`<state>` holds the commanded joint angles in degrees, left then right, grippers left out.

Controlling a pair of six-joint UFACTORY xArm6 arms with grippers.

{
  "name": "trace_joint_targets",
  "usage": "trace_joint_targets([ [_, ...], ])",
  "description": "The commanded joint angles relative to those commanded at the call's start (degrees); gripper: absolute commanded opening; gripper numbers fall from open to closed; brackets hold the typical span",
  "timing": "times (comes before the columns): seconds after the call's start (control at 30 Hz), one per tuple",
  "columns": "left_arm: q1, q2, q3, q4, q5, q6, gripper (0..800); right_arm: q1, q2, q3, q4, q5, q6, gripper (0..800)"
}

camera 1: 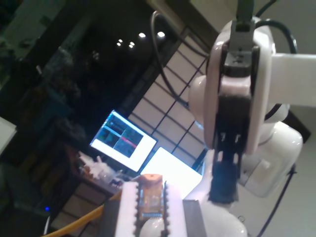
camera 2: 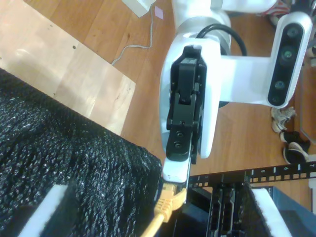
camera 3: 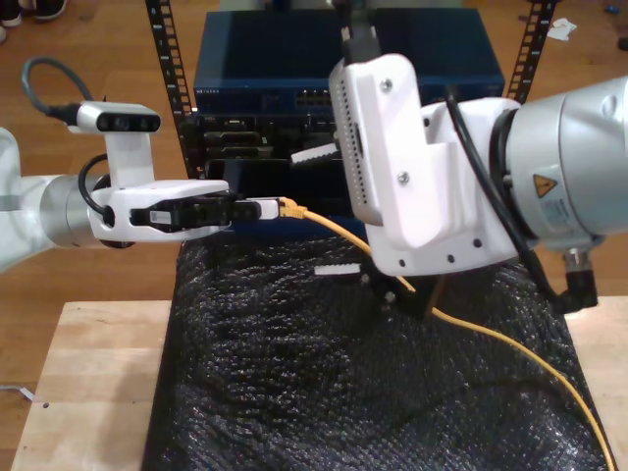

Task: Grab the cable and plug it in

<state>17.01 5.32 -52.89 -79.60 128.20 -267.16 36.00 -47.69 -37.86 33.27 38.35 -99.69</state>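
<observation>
Plug end pinched, cable trailing.
My first gripper (camera 1: 149, 207) clamps the thin yellow-orange network cable (camera 3: 339, 232) by its clear plug; my second gripper's (camera 2: 163, 217) wide open.

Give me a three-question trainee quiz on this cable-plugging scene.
1. True or false: my first gripper is shut on the plug end of the long thin yellow-orange network cable.
2. Multiple choice: my second gripper is (A) shut on the cable, (B) open with its jaws wide apart, (C) shut on a rack rail.
3. Short answer: what does the cable's slack lie on in the exterior view?

Key: 1 true. 2 B. 3 the black textured padding sheet spread over the light wooden table.
</observation>
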Motion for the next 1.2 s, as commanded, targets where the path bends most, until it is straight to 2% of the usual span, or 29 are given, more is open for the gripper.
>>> trace_joint_targets([
  [0.33,-0.09,0.79,0.09,-1.14,2.9,0.0,14,0.88,-0.09,0.79,0.0,-3.6,0.0,773],
  [0.47,-0.09,0.79,0.18,-1.14,3.78,0.0,14,1.05,0.0,0.79,0.0,-4.22,0.0,748],
  [0.67,0.0,0.79,0.35,-1.05,4.31,-0.26,14,1.58,0.18,0.79,0.0,-4.57,0.09,638],
  [0.83,0.09,0.79,0.7,-1.14,4.75,-3.52,14,2.11,0.44,0.7,0.0,-4.66,0.09,626],
  [1.07,0.09,0.79,0.79,-1.05,5.71,-3.6,14,2.9,1.76,0.79,0.0,-6.68,0.09,589],
  [1.2,0.0,0.97,0.88,-1.05,5.8,-3.6,14,2.99,2.55,0.79,0.0,-8.26,0.09,497],
])
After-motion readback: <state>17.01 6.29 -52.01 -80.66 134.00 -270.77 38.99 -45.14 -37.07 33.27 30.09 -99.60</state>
